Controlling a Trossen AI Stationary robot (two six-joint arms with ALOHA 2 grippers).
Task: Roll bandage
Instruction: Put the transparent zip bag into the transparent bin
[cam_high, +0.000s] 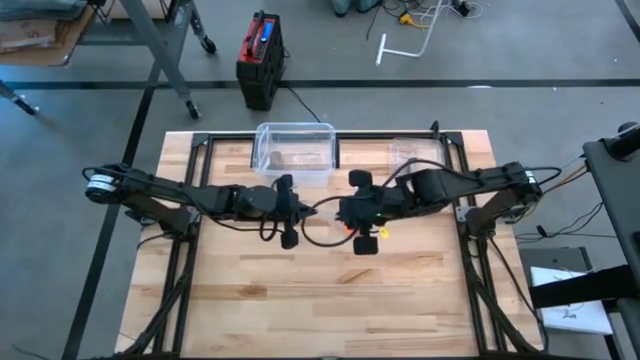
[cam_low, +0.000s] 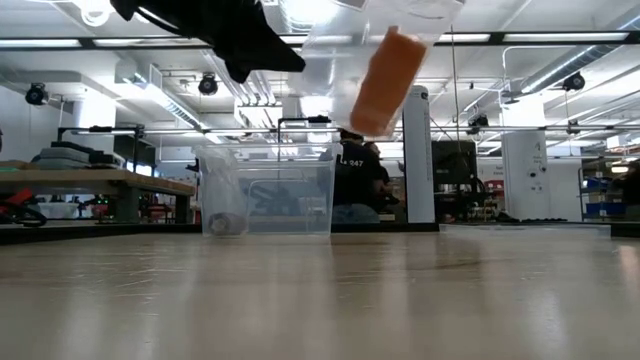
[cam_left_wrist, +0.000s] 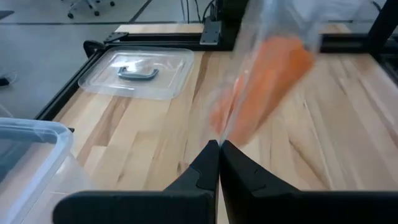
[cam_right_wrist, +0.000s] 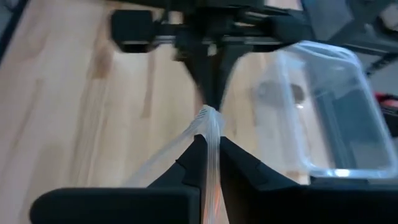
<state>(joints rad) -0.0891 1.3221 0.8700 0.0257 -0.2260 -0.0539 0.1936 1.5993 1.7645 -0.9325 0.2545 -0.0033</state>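
An orange bandage roll (cam_left_wrist: 267, 81) sits inside a clear plastic wrapper (cam_low: 350, 50), which hangs high above the wooden table (cam_high: 330, 300). My left gripper (cam_left_wrist: 219, 149) and my right gripper (cam_right_wrist: 208, 144) face each other over the table's middle, fingertips close together, both shut on the wrapper. In the high view the left gripper (cam_high: 300, 210) and the right gripper (cam_high: 342, 213) nearly meet, with a speck of orange (cam_high: 350, 228) beside them. In the low view the roll (cam_low: 385, 80) tilts within the plastic, clear of the table. My left gripper pinches a thin edge of the clear wrapper (cam_left_wrist: 222, 134) between its two shut fingers, coming nearly level from the table's left. The wrapper with the roll stretches away from the fingertips, lifted clear of the table. My right gripper pinches a gathered bunch of the clear wrapper (cam_right_wrist: 208, 121) between its two fingers, slanting down from the table's right. The plastic runs on a short way to the left gripper's fingertips (cam_right_wrist: 211, 93). A loose strip (cam_right_wrist: 155, 168) trails beside the fingers.
A clear plastic bin (cam_high: 295, 150) stands at the table's far edge, with something small lying in it. Its flat clear lid (cam_left_wrist: 137, 71) lies at the far right of the table (cam_high: 415, 152). Bare wood fills the near half. Black frame rails (cam_high: 190, 250) run along both sides.
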